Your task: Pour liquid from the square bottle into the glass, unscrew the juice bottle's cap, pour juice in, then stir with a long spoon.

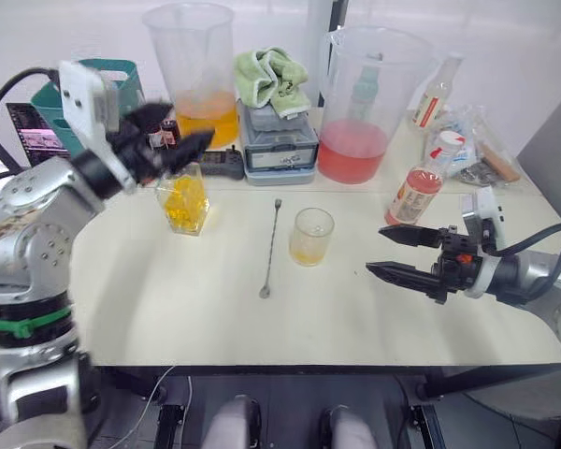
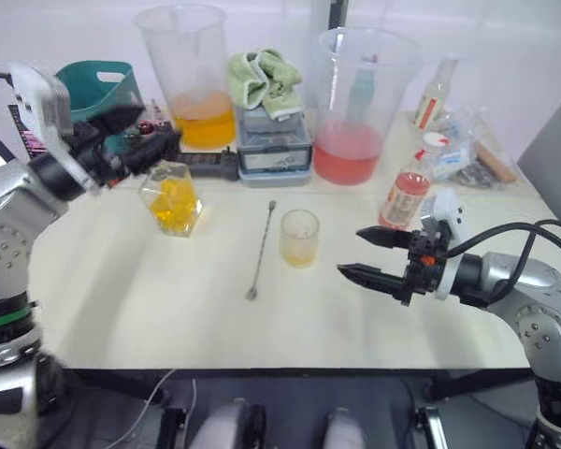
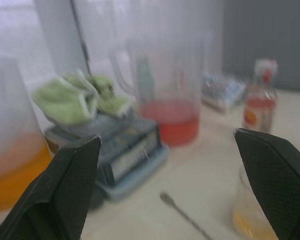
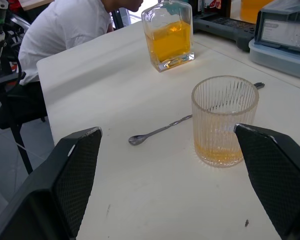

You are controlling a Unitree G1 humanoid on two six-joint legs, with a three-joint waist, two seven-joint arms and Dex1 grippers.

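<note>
The square bottle [image 1: 184,201] with yellow contents stands upright on the table's left. My left gripper [image 1: 182,131] hovers open high above the table, holding nothing. The glass [image 1: 311,236] stands mid-table with a little yellow liquid at its bottom. Left of it the long spoon [image 1: 271,248] lies flat, bowl toward the front edge. The juice bottle [image 1: 414,192] with pinkish-red liquid stands at the right, its white cap [image 1: 446,142] on. My right gripper [image 1: 376,251] is open and empty well above the table, right of the glass and in front of the juice bottle.
Along the back stand a pitcher of orange liquid [image 1: 192,75], a pitcher of pink liquid [image 1: 365,103], a green cloth [image 1: 273,79] on a grey box [image 1: 279,140], a teal basket [image 1: 122,79] and a pale bottle [image 1: 437,89]. A person in a white shirt [image 4: 65,25] sits beyond the table's left end.
</note>
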